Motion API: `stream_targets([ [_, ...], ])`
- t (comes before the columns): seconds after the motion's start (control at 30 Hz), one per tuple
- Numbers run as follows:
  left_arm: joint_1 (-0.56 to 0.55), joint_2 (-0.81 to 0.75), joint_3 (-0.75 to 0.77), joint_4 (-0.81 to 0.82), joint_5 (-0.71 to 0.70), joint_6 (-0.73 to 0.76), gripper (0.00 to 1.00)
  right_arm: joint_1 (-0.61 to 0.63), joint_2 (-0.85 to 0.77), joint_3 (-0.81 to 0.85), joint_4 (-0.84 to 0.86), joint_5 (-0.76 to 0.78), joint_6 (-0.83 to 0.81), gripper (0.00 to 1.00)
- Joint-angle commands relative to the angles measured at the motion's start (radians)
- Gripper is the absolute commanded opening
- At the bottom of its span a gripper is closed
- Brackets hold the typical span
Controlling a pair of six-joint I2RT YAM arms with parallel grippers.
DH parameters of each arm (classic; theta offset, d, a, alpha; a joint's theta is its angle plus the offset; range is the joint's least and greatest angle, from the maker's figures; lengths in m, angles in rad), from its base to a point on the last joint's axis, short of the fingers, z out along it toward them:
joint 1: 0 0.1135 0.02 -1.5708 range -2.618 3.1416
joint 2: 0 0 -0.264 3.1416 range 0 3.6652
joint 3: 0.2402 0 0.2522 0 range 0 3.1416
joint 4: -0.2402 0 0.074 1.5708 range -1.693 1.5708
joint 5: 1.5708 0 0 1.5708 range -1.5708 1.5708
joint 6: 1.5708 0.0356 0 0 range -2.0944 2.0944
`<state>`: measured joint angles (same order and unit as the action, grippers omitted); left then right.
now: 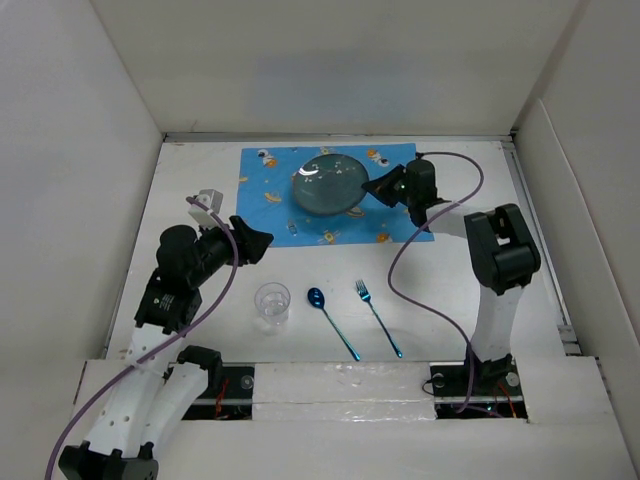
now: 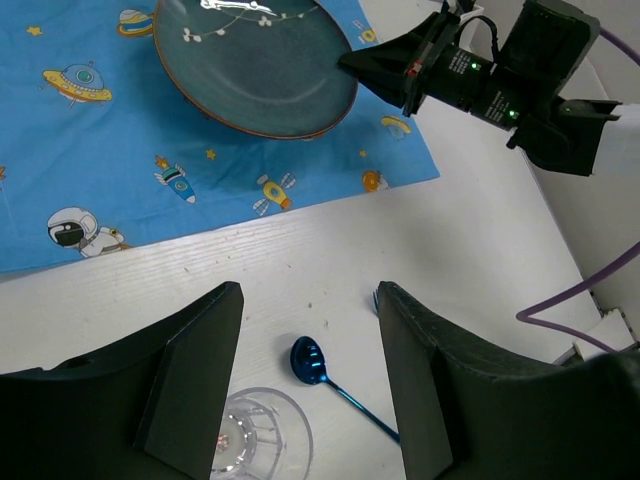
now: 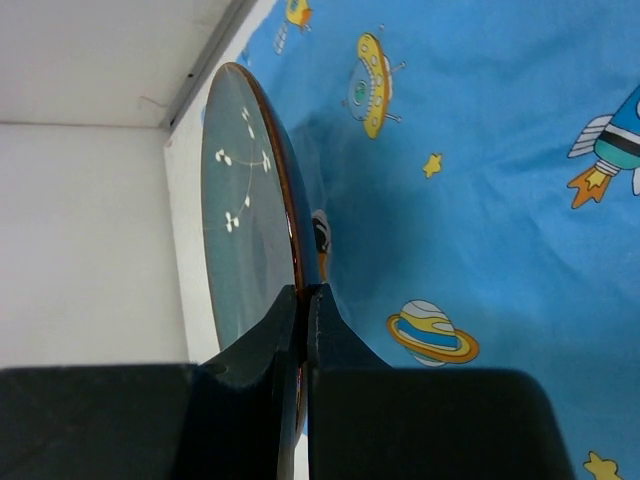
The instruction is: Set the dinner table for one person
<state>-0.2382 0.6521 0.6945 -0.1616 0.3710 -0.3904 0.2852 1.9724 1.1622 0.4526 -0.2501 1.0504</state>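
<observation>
A dark teal plate (image 1: 328,182) lies over the blue cartoon placemat (image 1: 265,190) at the back of the white dinner table (image 1: 300,262). My right gripper (image 1: 372,187) is shut on the plate's right rim. The right wrist view shows the jaws (image 3: 303,295) pinching the rim of the plate (image 3: 235,200) over the mat (image 3: 480,200). My left gripper (image 1: 262,240) is open and empty, above the table left of centre. In the left wrist view the jaws (image 2: 308,295) frame a blue spoon (image 2: 310,362) and a clear glass (image 2: 255,440).
The glass (image 1: 271,304), the blue spoon (image 1: 330,318) and a blue fork (image 1: 377,317) lie in a row on the table's near part. White walls enclose the table on the left, back and right. A purple cable (image 1: 420,250) loops from the right arm.
</observation>
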Motion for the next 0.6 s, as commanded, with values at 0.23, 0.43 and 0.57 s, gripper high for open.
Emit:
stream_targets([
  [0.23, 0.005, 0.001, 0.023, 0.039, 0.008, 0.004, 0.53, 0.034, 0.043, -0.007, 0.363, -0.032, 0.115, 0.00],
  [0.43, 0.005, 0.001, 0.019, 0.040, 0.014, 0.002, 0.53, 0.034, 0.085, -0.050, 0.373, -0.026, 0.123, 0.03],
  [0.57, 0.005, 0.000, 0.022, 0.039, 0.008, 0.002, 0.53, 0.034, 0.077, -0.064, 0.330, -0.028, 0.097, 0.36],
])
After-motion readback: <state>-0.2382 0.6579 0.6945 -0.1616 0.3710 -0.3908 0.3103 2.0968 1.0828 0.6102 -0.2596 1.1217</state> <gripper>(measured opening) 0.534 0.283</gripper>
